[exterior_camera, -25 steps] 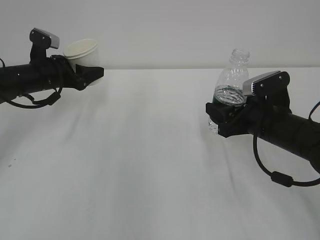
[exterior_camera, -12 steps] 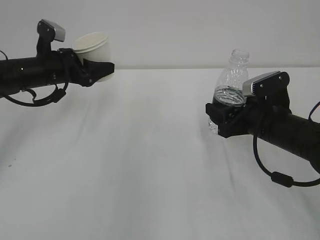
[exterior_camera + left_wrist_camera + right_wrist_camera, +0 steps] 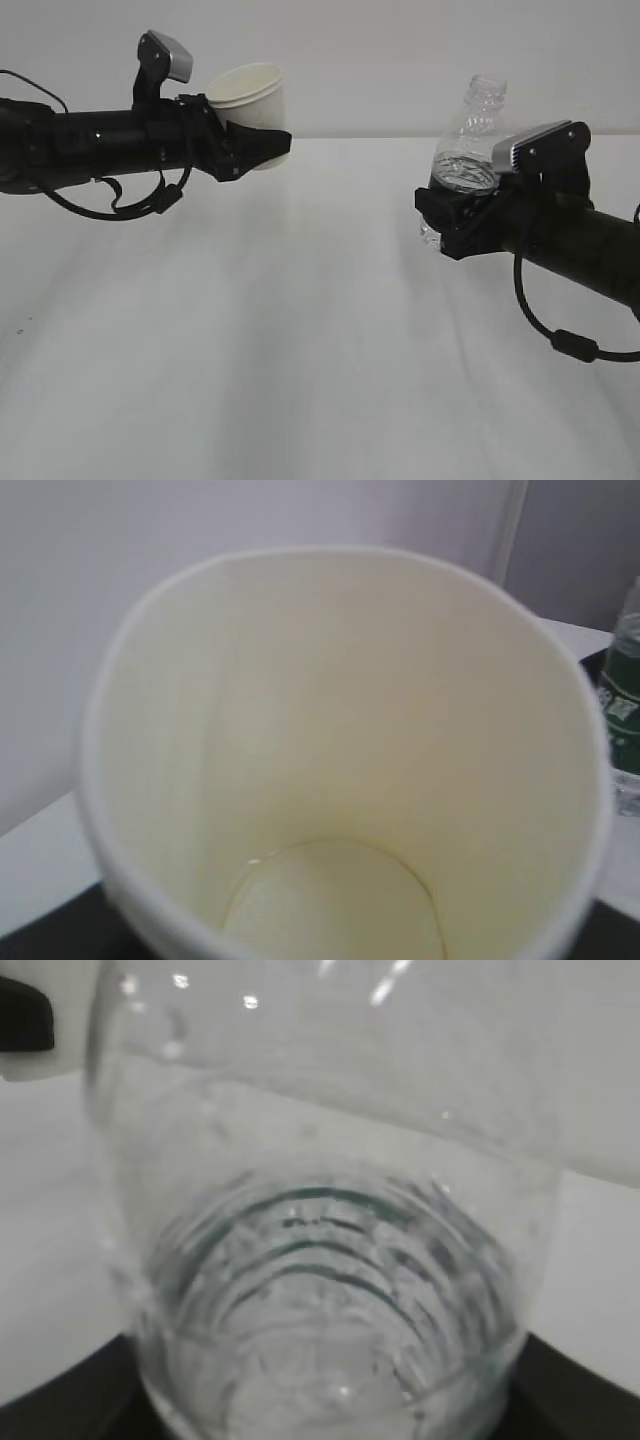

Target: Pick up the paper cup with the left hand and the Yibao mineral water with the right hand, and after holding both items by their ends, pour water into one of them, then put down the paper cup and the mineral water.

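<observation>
Left hand point(image 3: 262, 148) clamped on paper cup point(image 3: 250, 98), right hand point(image 3: 440, 215) on Yibao mineral water point(image 3: 468, 140), above white table point(image 3: 300, 350), grey wall point(image 3: 350, 50)

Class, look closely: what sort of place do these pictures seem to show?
Probably a lab or test bench: a bare white table against a plain wall, with two black robot arms holding a paper cup and a capless water bottle.

A white paper cup point(image 3: 252, 98) with cream inside, a clear ribbed bottle point(image 3: 468, 150) banded dark green, black arms.
</observation>
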`<action>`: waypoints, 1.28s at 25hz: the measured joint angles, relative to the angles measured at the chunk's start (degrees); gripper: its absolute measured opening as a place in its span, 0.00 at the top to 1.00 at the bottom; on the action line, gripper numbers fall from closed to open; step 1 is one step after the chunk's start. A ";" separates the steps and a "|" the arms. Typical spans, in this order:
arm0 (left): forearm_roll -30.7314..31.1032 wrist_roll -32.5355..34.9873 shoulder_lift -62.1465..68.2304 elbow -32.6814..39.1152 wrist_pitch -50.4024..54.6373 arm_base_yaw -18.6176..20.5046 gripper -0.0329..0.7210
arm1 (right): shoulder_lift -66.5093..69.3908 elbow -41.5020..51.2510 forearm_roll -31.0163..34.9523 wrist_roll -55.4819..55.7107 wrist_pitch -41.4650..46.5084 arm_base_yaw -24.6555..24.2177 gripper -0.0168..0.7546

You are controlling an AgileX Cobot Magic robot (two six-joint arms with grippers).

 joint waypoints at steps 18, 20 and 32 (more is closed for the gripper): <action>9.36 -9.43 -8.48 0.00 2.46 -5.49 0.35 | -10.12 0.22 -2.91 2.28 6.24 0.00 0.35; 11.07 -10.91 -9.69 0.00 3.00 -5.49 0.35 | -11.37 0.22 -3.06 2.57 7.21 0.00 0.35; 12.77 -12.43 -19.33 8.76 5.71 -5.58 0.35 | -16.60 0.47 -8.70 8.61 9.33 0.00 0.35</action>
